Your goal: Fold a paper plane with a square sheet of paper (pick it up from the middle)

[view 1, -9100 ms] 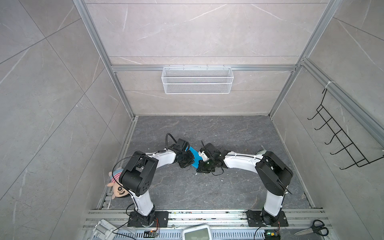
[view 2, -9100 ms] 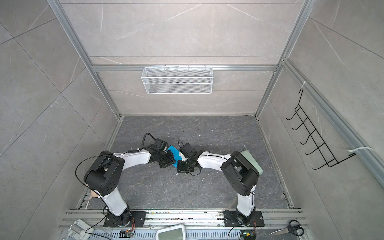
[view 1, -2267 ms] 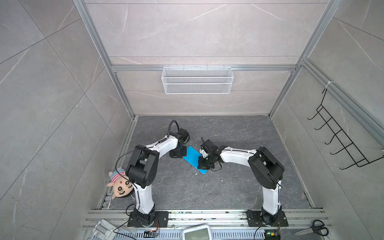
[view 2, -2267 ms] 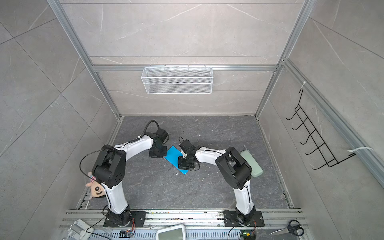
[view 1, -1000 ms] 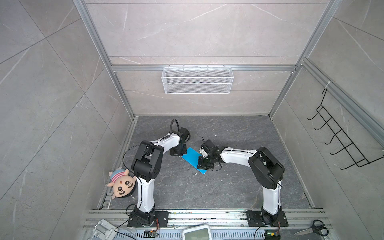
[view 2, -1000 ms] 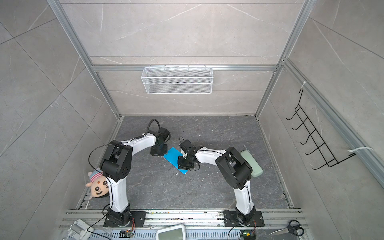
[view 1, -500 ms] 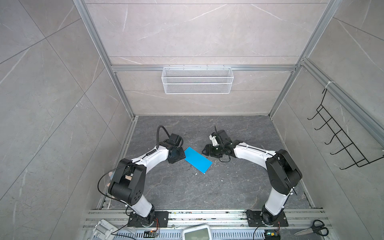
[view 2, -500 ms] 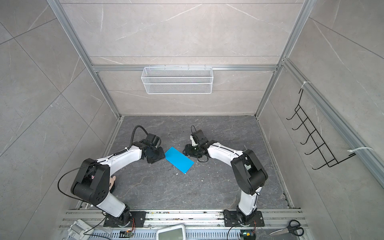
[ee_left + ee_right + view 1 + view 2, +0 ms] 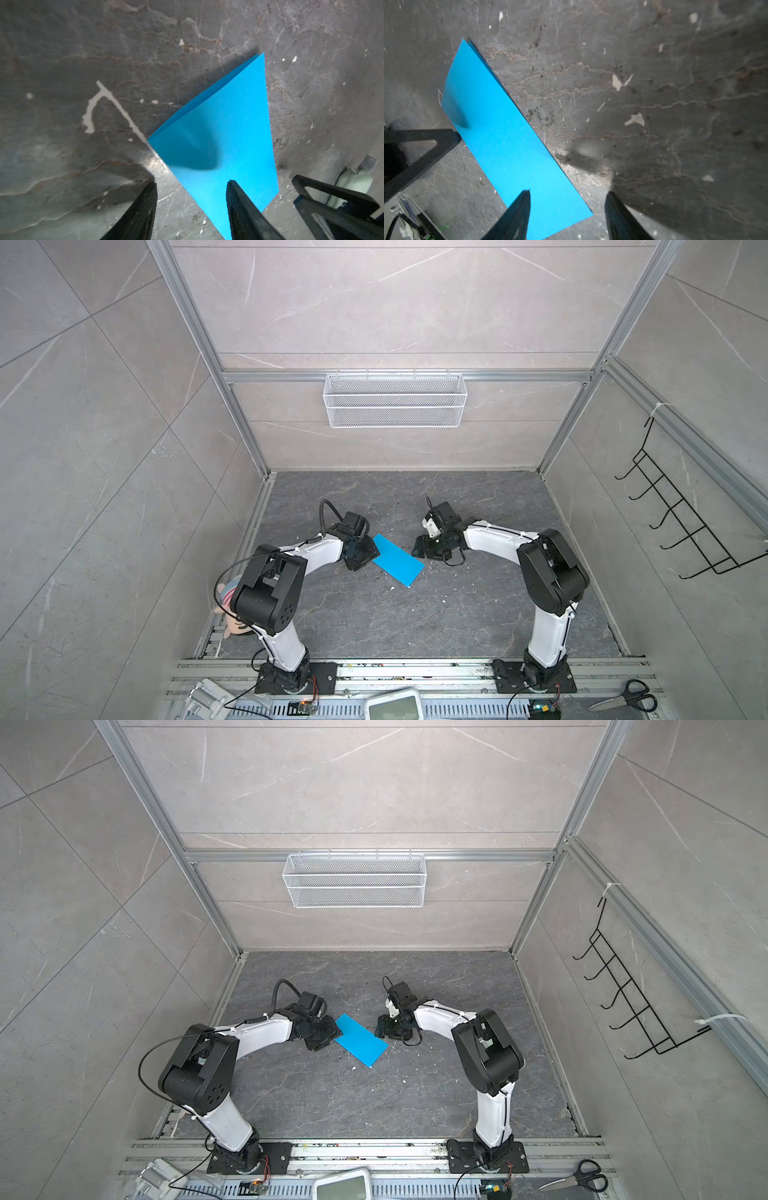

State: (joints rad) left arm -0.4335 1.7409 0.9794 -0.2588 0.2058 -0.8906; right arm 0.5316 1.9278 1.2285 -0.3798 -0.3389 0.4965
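Paper sheet (image 9: 398,559) — sky-blue, two layers

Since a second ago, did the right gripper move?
Yes. The right gripper has come off the folded blue paper sheet and slid toward the side wall with the black hook rack.

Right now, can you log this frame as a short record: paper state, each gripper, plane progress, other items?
paper: square sheet of paper, folded in half into a rectangle, lying flat on the table
left gripper: open, beside the paper's left end, holding nothing
right gripper: open, beside the paper's right side, holding nothing
plane progress: no nose folds yet
other items: scissors at the front right; wire basket on the back wall
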